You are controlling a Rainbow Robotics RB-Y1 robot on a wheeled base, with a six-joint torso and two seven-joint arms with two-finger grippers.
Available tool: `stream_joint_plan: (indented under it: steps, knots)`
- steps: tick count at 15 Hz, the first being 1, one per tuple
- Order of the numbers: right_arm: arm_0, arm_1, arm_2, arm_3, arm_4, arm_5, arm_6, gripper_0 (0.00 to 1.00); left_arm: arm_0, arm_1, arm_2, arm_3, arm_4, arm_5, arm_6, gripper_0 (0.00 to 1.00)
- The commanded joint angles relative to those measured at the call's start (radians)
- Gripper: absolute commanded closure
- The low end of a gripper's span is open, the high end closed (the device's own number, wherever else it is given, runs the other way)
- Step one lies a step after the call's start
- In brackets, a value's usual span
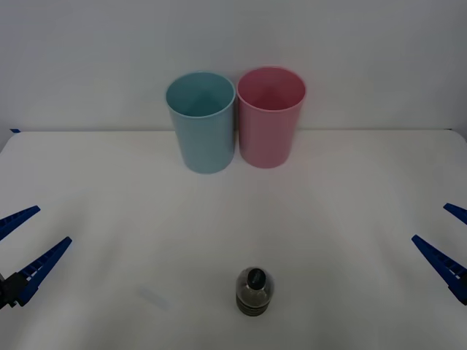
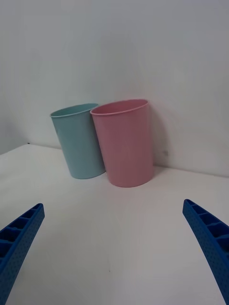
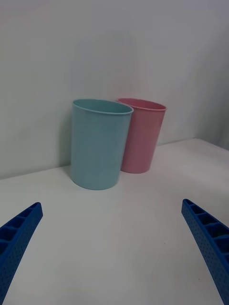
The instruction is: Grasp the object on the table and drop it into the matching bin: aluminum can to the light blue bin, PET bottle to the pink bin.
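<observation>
Brown-filled PET bottle [image 1: 255, 292] upright, bottom middle of the white desk [image 1: 109, 189].
Midway between left end effector [image 1: 20, 244] and right end effector [image 1: 446, 237]; both wide open, empty; neither clearly nearer.

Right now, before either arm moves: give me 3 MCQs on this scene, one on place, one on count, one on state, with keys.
1. Where does the PET bottle stand?
A. near edge of the table, in front of the bins
B. inside the pink bin
C. behind the bins

2. How many bins are on the table?
A. one
B. two
C. three

3. How are the grippers?
A. left shut on the bottle
B. both open, holding nothing
C. right shut on a bin

Key: 1 A, it stands upright, apart from both bins. 2 B, the light blue bin and the pink bin stand side by side. 3 B, the left gripper and right gripper wait at the table's sides, fingers spread.
</observation>
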Motion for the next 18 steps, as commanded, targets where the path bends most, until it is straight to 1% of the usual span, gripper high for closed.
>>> stream_joint_plan:
  steps: [1, 3, 5, 7, 10, 12, 16, 17, 18]
  knots:
    - [-0.009, 0.004, 0.004, -0.002, -0.001, 0.005, -0.002, 0.00, 0.000, 0.000, 0.000, 0.000, 0.000, 0.000, 0.000, 0.00]
    - [-0.005, -0.008, 0.027, -0.005, -0.018, 0.016, -0.008, 0.00, 0.000, 0.000, 0.000, 0.000, 0.000, 0.000, 0.000, 0.00]
    - [-0.005, -0.014, 0.039, 0.000, -0.017, 0.018, -0.009, 0.00, 0.000, 0.000, 0.000, 0.000, 0.000, 0.000, 0.000, 0.00]
    - [-0.007, -0.036, 0.071, 0.021, -0.017, 0.010, 0.000, 0.00, 0.000, 0.000, 0.000, 0.000, 0.000, 0.000, 0.000, 0.00]
    - [-0.033, -0.074, 0.120, 0.090, -0.017, -0.059, 0.026, 0.00, 0.000, 0.000, 0.000, 0.000, 0.000, 0.000, 0.000, 0.00]
    - [-0.039, -0.099, 0.155, 0.113, -0.017, -0.104, 0.041, 0.00, 0.000, 0.000, 0.000, 0.000, 0.000, 0.000, 0.000, 0.00]
    - [-0.038, -0.137, 0.247, 0.113, -0.017, -0.122, 0.098, 0.00, 0.000, 0.000, 0.000, 0.000, 0.000, 0.000, 0.000, 0.00]
    - [-0.039, -0.140, 0.266, 0.113, -0.017, -0.121, 0.146, 0.00, 0.000, 0.000, 0.000, 0.000, 0.000, 0.000, 0.000, 0.00]
    - [-0.041, -0.145, 0.281, 0.113, -0.017, -0.119, 0.167, 0.00, 0.000, 0.000, 0.000, 0.000, 0.000, 0.000, 0.000, 0.00]
